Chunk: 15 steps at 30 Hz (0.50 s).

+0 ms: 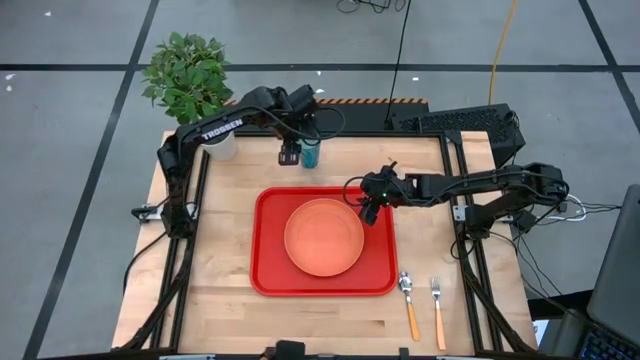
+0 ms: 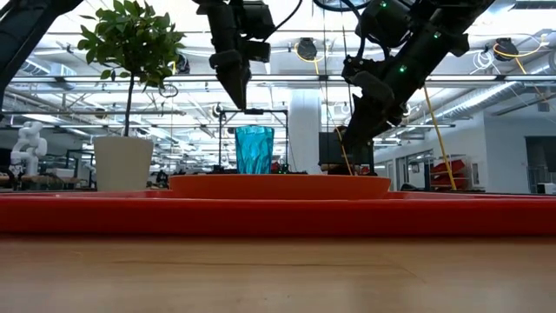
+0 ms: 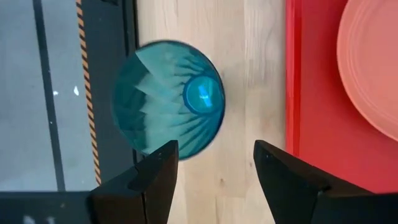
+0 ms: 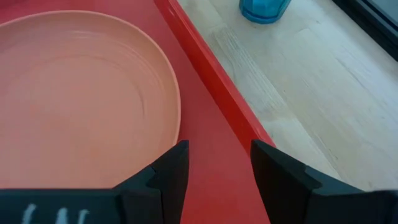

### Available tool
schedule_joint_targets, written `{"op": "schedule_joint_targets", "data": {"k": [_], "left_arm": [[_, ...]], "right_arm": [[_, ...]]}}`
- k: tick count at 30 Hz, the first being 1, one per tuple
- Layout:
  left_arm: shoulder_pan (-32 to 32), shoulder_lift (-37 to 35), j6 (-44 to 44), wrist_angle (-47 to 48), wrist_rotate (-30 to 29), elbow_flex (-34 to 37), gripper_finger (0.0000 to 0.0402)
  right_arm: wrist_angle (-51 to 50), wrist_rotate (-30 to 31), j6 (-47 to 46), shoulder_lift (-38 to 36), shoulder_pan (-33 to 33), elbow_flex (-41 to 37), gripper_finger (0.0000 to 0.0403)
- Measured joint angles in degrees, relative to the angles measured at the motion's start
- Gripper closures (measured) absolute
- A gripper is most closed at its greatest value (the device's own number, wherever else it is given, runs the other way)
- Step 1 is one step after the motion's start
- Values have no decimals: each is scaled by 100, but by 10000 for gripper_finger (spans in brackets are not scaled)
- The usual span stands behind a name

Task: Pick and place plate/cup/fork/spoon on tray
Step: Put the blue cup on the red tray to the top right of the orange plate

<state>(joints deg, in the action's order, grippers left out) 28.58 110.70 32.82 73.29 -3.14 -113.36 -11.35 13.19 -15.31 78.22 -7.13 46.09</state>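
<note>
Left jaws (image 1: 291,157): mine stand apart and empty, hanging above the counter (image 1: 220,290) just beside the cup (image 1: 309,155).
Right jaws (image 1: 371,211): apart too, holding nothing, over the tray's (image 1: 262,282) far right corner at the plate's (image 1: 323,237) edge.
Cup: upright on bare wood beyond the tray; my left wrist view looks down into its ribbed inside (image 3: 168,98).
Plate: lying flat in the tray's middle.
Spoon (image 1: 408,299) and fork (image 1: 437,306): side by side on the counter right of the tray, seen only from above.
Low view: tray and plate edge-on, cup (image 2: 254,150) behind them, a potted plant (image 2: 124,161) at left.
</note>
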Motion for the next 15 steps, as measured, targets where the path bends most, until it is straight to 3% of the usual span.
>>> {"op": "schedule_joint_targets", "data": {"k": [15], "left_arm": [[-31,263,98,18,-15,7,188]], "right_arm": [[-7,-2,-2,0,11,0,238]]}}
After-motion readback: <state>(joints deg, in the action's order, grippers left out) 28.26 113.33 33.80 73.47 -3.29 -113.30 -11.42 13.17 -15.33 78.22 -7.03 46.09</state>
